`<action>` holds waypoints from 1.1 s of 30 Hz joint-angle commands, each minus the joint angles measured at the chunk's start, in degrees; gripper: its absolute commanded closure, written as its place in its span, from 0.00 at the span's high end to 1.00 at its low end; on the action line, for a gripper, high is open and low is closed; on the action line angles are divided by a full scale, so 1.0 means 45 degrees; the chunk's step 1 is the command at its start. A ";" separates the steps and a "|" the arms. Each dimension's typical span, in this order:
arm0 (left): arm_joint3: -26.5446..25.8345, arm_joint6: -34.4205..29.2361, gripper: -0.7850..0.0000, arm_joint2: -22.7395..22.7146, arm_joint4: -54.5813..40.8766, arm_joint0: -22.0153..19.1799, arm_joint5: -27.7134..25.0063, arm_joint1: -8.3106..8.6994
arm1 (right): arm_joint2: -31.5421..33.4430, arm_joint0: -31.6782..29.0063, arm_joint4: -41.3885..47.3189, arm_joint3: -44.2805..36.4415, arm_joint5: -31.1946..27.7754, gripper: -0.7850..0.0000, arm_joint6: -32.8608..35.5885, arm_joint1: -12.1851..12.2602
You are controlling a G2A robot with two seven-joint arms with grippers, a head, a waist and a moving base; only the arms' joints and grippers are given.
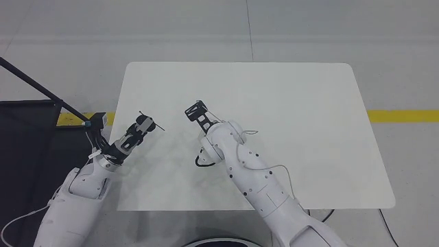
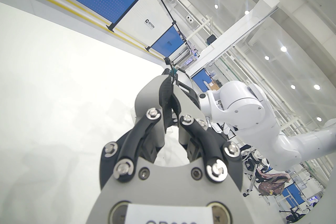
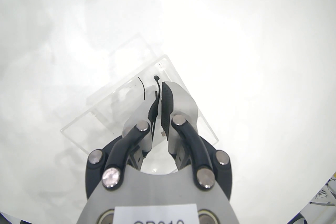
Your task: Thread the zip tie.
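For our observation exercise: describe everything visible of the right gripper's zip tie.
The zip tie is thin, black and looks plastic. The right gripper has its strap between part-open fingers; its small square head sticks out past the fingertips, and a second thin strand curves out beside it. A clear plate lies behind.

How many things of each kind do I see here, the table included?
End effector: 2, left end effector, right end effector
Zip tie: 2, left zip tie, right zip tie
Clear plate: 1
Table: 1
Total: 6
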 commanded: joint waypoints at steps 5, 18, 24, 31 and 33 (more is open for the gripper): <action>0.0000 0.0000 0.00 0.0000 0.0000 0.0000 0.0000 0.0000 | 0.0061 0.0030 0.0028 0.0116 -0.0046 0.00 -0.0046 -0.0042; 0.0000 0.0000 0.00 0.0000 0.0000 0.0000 0.0000 0.0000 | 0.0512 -0.0550 -0.0029 -0.1056 -0.0439 0.00 -0.0680 0.0065; 0.0000 0.0000 0.00 0.0000 0.0000 0.0000 0.0000 0.0000 | 0.1077 -0.1416 -0.0099 -0.2537 -0.1199 0.00 -0.1039 0.0313; 0.0000 0.0000 0.00 0.0000 0.0000 0.0000 0.0000 0.0000 | 0.1440 -0.2101 -0.0203 -0.3657 -0.2019 0.00 -0.1170 0.0519; 0.0000 0.0000 0.00 0.0000 0.0000 0.0000 0.0000 0.0000 | 0.1437 -0.2225 -0.0198 -0.3857 -0.2411 0.00 -0.1379 0.0563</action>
